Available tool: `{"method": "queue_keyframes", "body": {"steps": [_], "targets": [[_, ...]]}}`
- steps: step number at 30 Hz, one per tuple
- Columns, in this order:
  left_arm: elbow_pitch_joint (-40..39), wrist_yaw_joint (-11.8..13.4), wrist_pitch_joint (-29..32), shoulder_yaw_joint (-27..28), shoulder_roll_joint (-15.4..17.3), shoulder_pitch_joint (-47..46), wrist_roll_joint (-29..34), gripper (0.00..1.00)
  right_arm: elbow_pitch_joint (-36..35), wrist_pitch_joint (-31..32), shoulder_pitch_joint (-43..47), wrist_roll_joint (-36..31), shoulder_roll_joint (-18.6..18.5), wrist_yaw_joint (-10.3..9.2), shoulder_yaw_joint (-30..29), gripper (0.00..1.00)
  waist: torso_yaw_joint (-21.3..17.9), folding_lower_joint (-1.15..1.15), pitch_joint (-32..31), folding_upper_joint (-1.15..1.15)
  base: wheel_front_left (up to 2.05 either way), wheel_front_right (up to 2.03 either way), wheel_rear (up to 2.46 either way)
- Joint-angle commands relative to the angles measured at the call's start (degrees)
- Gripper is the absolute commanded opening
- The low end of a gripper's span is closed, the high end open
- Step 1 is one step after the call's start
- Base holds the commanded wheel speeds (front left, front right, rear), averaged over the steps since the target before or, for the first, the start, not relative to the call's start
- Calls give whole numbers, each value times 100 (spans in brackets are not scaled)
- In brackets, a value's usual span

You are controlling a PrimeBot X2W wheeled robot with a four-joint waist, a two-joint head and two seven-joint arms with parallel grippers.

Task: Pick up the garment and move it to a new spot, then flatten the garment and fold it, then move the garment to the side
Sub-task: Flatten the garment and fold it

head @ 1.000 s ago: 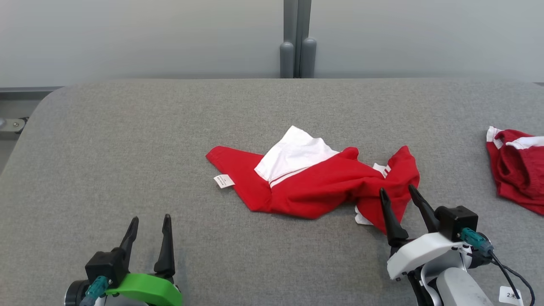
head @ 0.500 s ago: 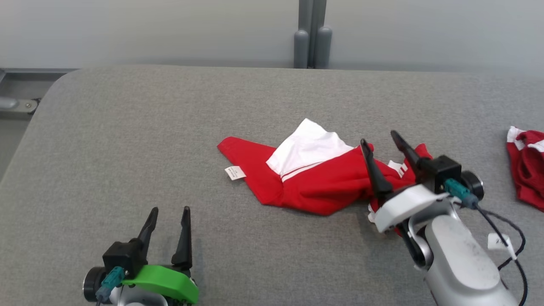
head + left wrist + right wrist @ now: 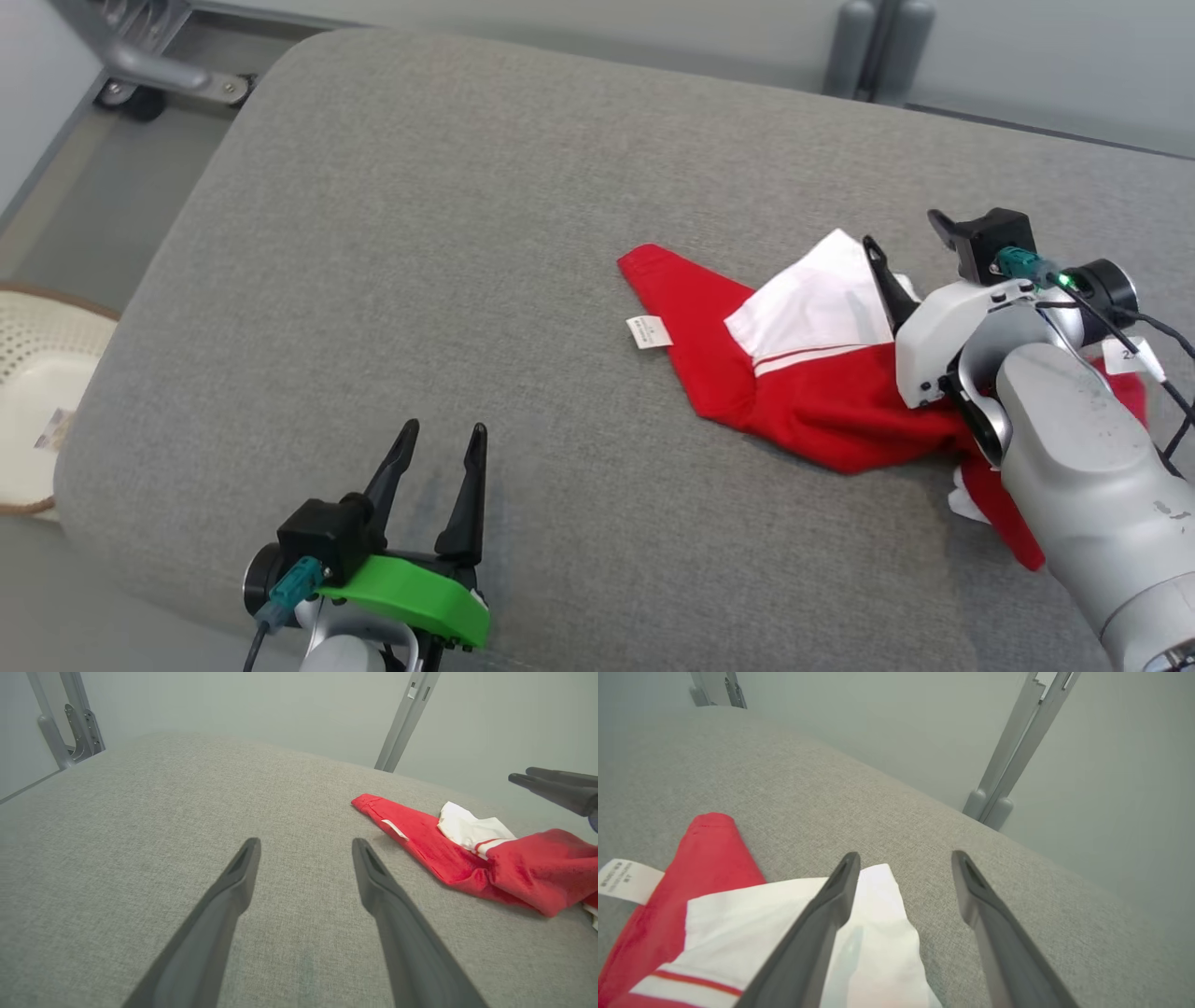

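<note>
The head has swung round and dipped, so everything sits differently from where I stand: a pale woven basket (image 3: 28,401) on the floor now shows off the left end of the grey padded table (image 3: 448,205). That is the camera's doing, not the furniture's. The left gripper (image 3: 445,429) has stayed near the front edge, jaws apart and empty over bare table, well clear of the work. Further right lies the garment (image 3: 822,411), red and crumpled, in the same heap on the table. Its small label (image 3: 647,331) sticks out on the left and a white panel (image 3: 812,303) is turned up on top.

The real change is the right gripper (image 3: 902,230). A second ago it was at the garment's near right end, and it has since reached forward across the heap to the far edge of that white panel. Its jaws are wide apart and hold nothing. The right wrist view has one finger above the white cloth and the other above bare table beyond it. From the left wrist view it looks to be in the air, not touching. I'd say the first pick-up is being lined up on that far edge; the gripper has yet to come down and close, and the garment has not been moved
</note>
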Motion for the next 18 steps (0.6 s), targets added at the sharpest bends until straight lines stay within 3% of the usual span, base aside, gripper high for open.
{"method": "queue_keyframes", "body": {"steps": [1,6,10,14,15,16,17,18], "targets": [[-30,40,1,-2,4,-92,-64,100,174,131,-95,192,15,-9,119,100,563,0,473,0,0,0,0],[-101,82,1,-77,2,-153,-126,100,811,816,-431,626,-201,-10,760,100,704,0,663,0,0,0,0],[-127,138,1,-161,2,-217,-186,100,1162,881,-611,719,-399,-10,951,100,741,0,736,0,0,0,0],[-152,158,1,-213,2,-287,-200,100,1544,1105,-628,806,-345,-10,1113,100,704,0,782,0,0,0,0],[-155,156,1,-214,2,-302,-193,100,1592,1132,-623,849,-321,-9,1152,80,692,0,792,0,0,0,0],[-168,152,1,-217,2,-315,-189,100,1614,1138,-636,882,-317,-9,1193,15,680,0,800,0,0,0,0],[-180,148,1,-219,2,-319,-184,100,1612,1055,-691,920,-332,-9,1206,0,668,0,810,0,0,0,0],[-185,143,1,-222,3,-327,-175,100,1604,961,-756,947,-373,-11,1196,0,656,0,821,0,0,0,0]]}}
